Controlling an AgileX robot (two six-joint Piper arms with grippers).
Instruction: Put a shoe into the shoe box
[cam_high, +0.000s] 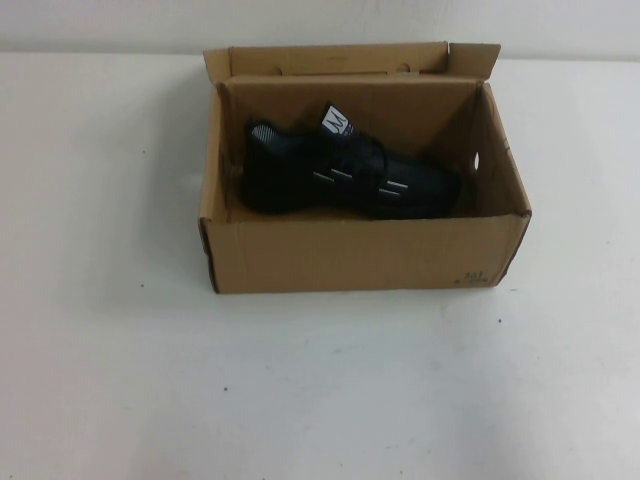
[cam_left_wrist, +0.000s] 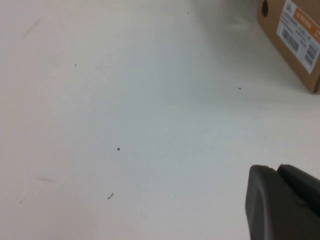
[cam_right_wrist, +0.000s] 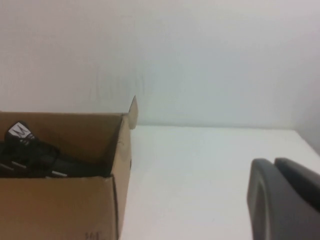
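The shoe (cam_high: 345, 172), a black mesh sneaker with white dashes and a white tongue label, lies on its side inside the shoe box (cam_high: 360, 255), an open brown cardboard box in the middle of the table. Neither arm shows in the high view. The shoe (cam_right_wrist: 35, 157) and the shoe box (cam_right_wrist: 55, 205) also show in the right wrist view. My right gripper (cam_right_wrist: 275, 172) is shut, empty, apart from the box to its left. My left gripper (cam_left_wrist: 277, 172) is shut, empty, above bare table. A labelled end of the shoe box (cam_left_wrist: 295, 35) shows in the left wrist view.
The white table (cam_high: 320, 390) spreads around the box, with a pale wall behind it. Small dark specks (cam_left_wrist: 118, 148) dot the table surface.
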